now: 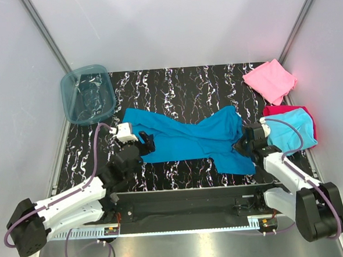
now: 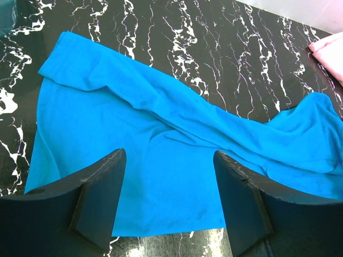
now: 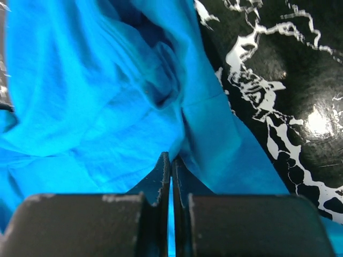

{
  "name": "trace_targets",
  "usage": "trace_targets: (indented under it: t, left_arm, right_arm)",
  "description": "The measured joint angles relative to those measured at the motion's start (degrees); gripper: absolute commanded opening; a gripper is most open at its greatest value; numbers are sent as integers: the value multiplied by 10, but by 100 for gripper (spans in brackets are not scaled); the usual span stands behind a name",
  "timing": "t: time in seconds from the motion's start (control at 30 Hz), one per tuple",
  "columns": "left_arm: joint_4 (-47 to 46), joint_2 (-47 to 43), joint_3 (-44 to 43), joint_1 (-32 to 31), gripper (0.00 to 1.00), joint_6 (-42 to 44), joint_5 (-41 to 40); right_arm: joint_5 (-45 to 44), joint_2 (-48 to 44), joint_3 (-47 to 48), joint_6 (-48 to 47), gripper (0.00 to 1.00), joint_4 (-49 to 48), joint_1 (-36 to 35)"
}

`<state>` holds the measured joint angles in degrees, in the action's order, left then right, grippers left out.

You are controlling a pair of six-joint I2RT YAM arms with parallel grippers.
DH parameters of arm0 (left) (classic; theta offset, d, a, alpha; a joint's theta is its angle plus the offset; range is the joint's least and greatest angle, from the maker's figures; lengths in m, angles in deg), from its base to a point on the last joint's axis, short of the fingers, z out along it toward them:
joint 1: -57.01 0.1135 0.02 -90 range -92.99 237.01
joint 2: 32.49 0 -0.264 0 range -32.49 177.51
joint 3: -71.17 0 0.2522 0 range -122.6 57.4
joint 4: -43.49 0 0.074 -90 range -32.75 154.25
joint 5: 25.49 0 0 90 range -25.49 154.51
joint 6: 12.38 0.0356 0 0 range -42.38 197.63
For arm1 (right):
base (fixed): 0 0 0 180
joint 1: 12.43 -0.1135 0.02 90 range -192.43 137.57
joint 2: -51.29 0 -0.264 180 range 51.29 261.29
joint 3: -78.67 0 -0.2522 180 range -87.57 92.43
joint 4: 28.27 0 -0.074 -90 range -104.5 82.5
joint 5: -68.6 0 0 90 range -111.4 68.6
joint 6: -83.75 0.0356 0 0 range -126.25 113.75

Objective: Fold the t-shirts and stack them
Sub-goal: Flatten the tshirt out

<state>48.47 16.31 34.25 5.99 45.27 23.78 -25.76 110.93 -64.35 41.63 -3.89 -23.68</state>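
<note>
The right claw [image 3: 171, 160] is seen pressed together on a fold of the teal-blue t-shirt [image 1: 189, 139], the cloth pinched partway along its right edge; the left claw [image 2: 169, 156] is shown with its fingers [image 2: 102, 187] spread wide apart above the shirt's near left hem, though whether they touch the cloth cannot be told. The shirt is laid out rumpled on the black marbled table [image 1: 186, 81], stretched from one claw across to the other, with creases running along its length. Just beyond and to the right of the right claw, a folded cyan t-shirt [image 1: 291, 130] is stacked on a magenta-red t-shirt [image 1: 275, 110], whose edge shows along the far and right sides. Farther beyond that claw, a folded pink t-shirt [image 1: 270, 80] is seen by the far right corner; well beyond the left claw and to its left, a translucent blue tub [image 1: 88, 94] is set at the far left corner.
</note>
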Motion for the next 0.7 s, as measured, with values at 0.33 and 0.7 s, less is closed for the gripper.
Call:
trace_targets:
  t: [0.33,0.7]
  left_arm:
    - [1,0,0,0,70,0,-1]
    - [2,46,-17,3,74,0,0]
  right_arm:
    - [-21,-108,46,-1,0,25,0]
    - [-20,82,185,2,0,-65,0]
